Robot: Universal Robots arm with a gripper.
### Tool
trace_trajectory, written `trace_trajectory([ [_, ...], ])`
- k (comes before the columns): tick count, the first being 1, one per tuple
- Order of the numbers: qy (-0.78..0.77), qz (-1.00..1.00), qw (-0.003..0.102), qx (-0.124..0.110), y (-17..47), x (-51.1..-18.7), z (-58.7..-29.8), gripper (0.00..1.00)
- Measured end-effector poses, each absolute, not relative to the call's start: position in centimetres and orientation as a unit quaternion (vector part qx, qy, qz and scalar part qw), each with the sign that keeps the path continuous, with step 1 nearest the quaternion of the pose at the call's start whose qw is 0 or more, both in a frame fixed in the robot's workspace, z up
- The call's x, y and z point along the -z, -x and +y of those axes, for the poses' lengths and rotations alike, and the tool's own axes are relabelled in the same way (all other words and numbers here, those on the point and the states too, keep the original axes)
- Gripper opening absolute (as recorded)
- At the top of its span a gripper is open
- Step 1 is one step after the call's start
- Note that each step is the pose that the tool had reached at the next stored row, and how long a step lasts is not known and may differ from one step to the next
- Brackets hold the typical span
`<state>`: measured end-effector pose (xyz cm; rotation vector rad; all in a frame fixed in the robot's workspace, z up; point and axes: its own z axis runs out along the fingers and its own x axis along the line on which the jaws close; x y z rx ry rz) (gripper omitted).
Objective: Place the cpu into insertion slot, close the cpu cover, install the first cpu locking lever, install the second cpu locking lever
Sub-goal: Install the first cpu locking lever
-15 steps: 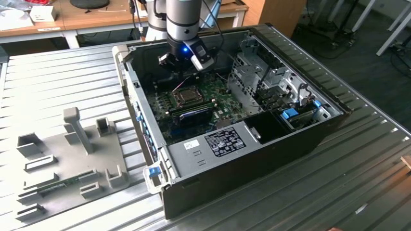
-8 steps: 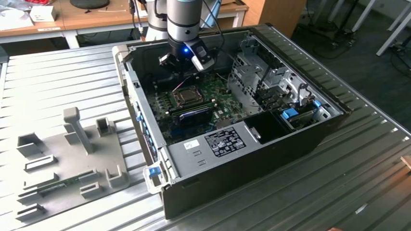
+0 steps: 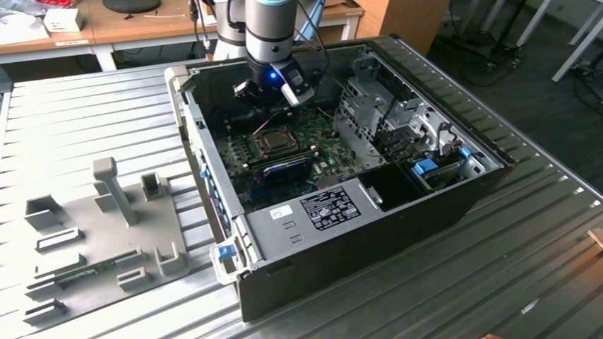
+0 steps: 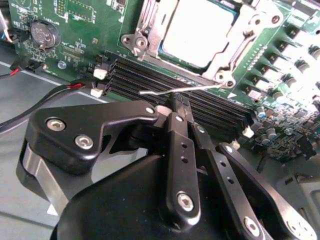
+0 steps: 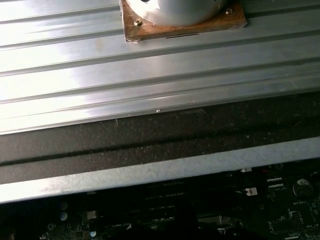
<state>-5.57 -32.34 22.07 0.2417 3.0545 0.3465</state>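
The cpu (image 4: 197,27) lies flat in the insertion slot (image 3: 273,141) on the green board. The silvery cpu cover (image 4: 150,25) is folded down around it, framing its pale top. A thin silver locking lever (image 4: 200,88) runs along the socket's edge over the black memory slots, and its bent free end sticks out. My gripper (image 4: 179,104) hangs inside the open computer case (image 3: 377,212), just beside the socket. Its black fingers (image 4: 176,131) are shut together, with the tips right at the lever's shaft. I cannot tell if they touch it. From outside, the gripper (image 3: 268,97) sits above the board's far end.
Long black memory slots (image 4: 150,80) lie between gripper and socket. A coin battery (image 4: 45,34) and red-black cables (image 4: 55,92) are close by. The drive cage (image 3: 396,120) fills the case's right side. A grey fixture plate (image 3: 94,233) rests on the ribbed metal table (image 5: 150,65).
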Motion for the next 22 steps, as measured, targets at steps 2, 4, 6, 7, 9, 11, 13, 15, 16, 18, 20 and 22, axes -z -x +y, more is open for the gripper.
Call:
trace_trajectory([
  [2,-0.078,0.990,0.029,-0.112,5.57,-22.06,-32.34,0.10],
  [4,-0.078,0.990,0.029,-0.112,5.56,-22.04,-32.34,0.10],
  [6,-0.078,0.990,0.029,-0.113,5.50,-22.00,-32.33,0.10],
  [7,-0.078,0.990,0.029,-0.113,5.48,-21.96,-32.33,0.10],
  [9,-0.078,0.990,0.029,-0.112,5.42,-21.87,-32.34,0.10],
  [11,-0.078,0.990,0.029,-0.112,5.37,-21.74,-32.34,0.10],
  [13,-0.078,0.990,0.029,-0.112,5.34,-21.58,-32.34,0.10],
  [15,-0.078,0.990,0.029,-0.112,5.30,-21.40,-32.34,0.10],
  [16,-0.078,0.990,0.029,-0.112,5.29,-21.33,-32.34,0.10],
  [18,-0.078,0.990,0.029,-0.112,5.25,-21.20,-32.34,0.10],
  [20,-0.078,0.990,0.029,-0.112,5.19,-21.12,-32.34,0.10],
  [22,-0.078,0.990,0.029,-0.112,5.16,-21.12,-32.34,0.10],
])
